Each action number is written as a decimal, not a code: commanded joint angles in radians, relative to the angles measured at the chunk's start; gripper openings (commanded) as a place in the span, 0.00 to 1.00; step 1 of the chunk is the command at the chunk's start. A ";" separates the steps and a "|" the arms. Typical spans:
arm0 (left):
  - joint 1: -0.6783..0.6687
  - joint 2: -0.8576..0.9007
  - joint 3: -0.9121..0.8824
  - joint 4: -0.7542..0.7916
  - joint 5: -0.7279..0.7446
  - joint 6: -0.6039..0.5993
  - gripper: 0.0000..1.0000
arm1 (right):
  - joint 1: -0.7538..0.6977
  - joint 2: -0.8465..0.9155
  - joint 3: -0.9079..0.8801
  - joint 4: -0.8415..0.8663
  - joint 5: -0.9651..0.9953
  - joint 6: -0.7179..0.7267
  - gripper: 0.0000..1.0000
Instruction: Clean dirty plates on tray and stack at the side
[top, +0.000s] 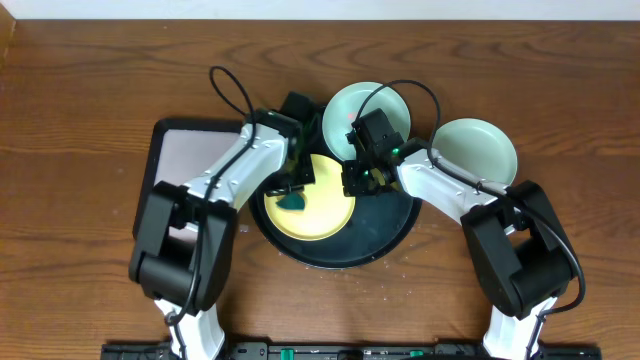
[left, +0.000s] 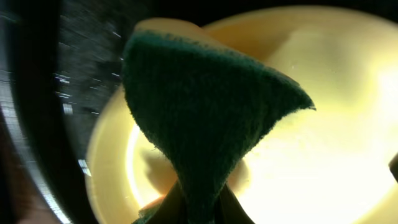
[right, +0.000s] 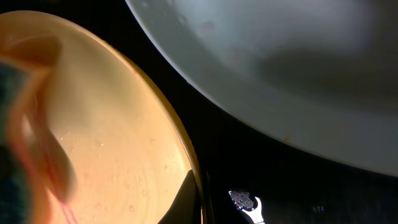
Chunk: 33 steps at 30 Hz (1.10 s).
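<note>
The pale yellow plate lies on the round black tray. My left gripper is shut on a dark green sponge that presses on the plate's left part. In the left wrist view the sponge hangs from the jaws over the yellow plate. My right gripper is shut on the yellow plate's right rim, as the right wrist view shows. One mint-blue plate sits at the tray's far edge. The other mint-blue plate lies on the table to the right.
A rectangular black-rimmed tray with a pale pink inside lies to the left, partly under my left arm. The brown wooden table surrounds everything. Small water drops speckle the table near the tray's front right.
</note>
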 joint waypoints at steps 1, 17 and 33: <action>-0.018 0.037 -0.029 -0.006 0.056 -0.030 0.07 | 0.004 0.023 0.004 -0.015 0.023 0.017 0.01; -0.024 0.053 -0.089 0.038 0.417 0.465 0.08 | 0.005 0.023 0.004 -0.012 0.024 0.017 0.01; -0.016 0.053 -0.089 -0.033 -0.230 -0.079 0.07 | 0.004 0.023 0.004 -0.015 0.028 0.017 0.01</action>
